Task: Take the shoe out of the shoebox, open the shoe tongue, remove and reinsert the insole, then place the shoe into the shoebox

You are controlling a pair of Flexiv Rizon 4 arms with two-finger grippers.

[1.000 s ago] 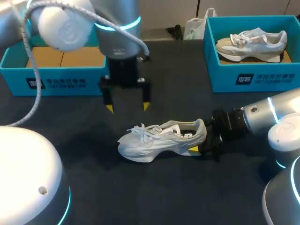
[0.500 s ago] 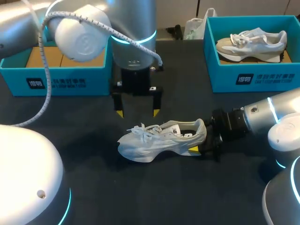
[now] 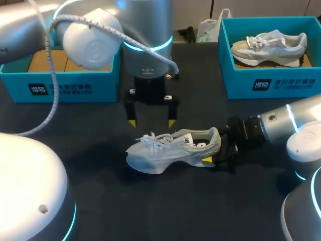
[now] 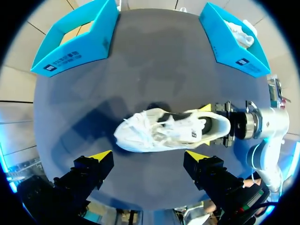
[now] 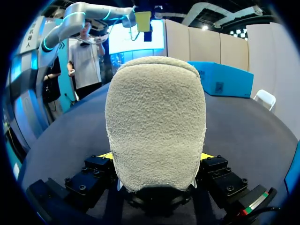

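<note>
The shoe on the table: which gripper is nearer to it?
Right. The right gripper is shut on the shoe at its heel; the left gripper hangs open above it.

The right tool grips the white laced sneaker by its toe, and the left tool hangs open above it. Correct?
Not the toe: the right tool grips the white laced sneaker by its heel, as the head view shows. The rest holds.
</note>
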